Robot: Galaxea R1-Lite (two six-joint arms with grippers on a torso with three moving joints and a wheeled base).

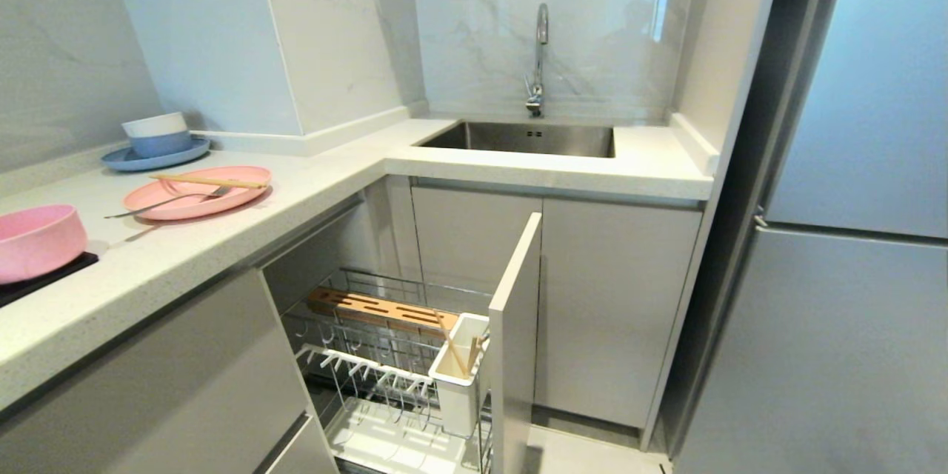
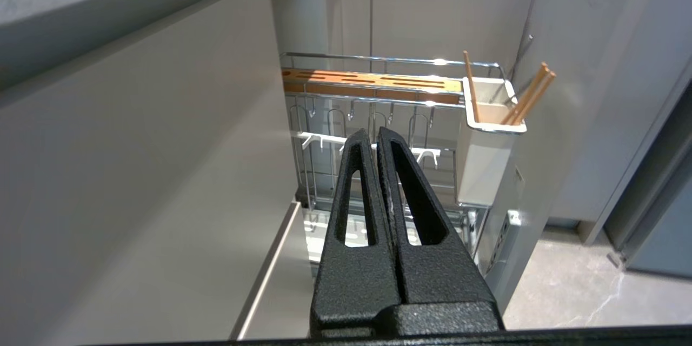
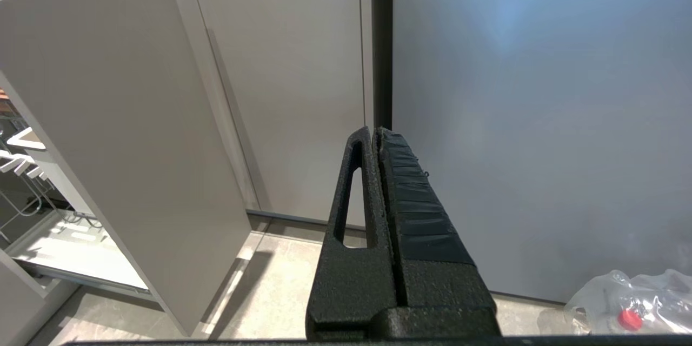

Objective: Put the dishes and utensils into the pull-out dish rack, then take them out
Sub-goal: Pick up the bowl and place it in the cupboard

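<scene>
Left gripper (image 2: 377,132): fingers pressed together, nothing between them, held low in front of the open cabinet and aimed at the pull-out dish rack (image 2: 378,119). Right gripper (image 3: 377,132): likewise closed and empty, parked facing the closed cabinet door (image 3: 292,65) and the grey fridge front (image 3: 540,119). We see neither arm in the head view.

Rack: drawn out; its wire slots hold no dishes. White utensil caddy (image 1: 458,374): light wooden sticks stand in it, at least three by our count in the left wrist view.

Countertop (image 1: 311,200): pink oval plate (image 1: 197,192) carrying a pair of chopsticks (image 1: 209,181) and the silver fork (image 1: 169,201); pink bowl (image 1: 38,241) nearer the left edge of view. Blue plate with blue-and-white bowl (image 1: 157,142) behind; not ours to move.

Progress, as we judge it: every task item sits on the counter, so either loading has not begun or unloading is complete; we cannot tell which.

Obscured: bowl cut off at the frame edge; the rack's lower tray partly behind the cabinet front (image 1: 515,341).
</scene>
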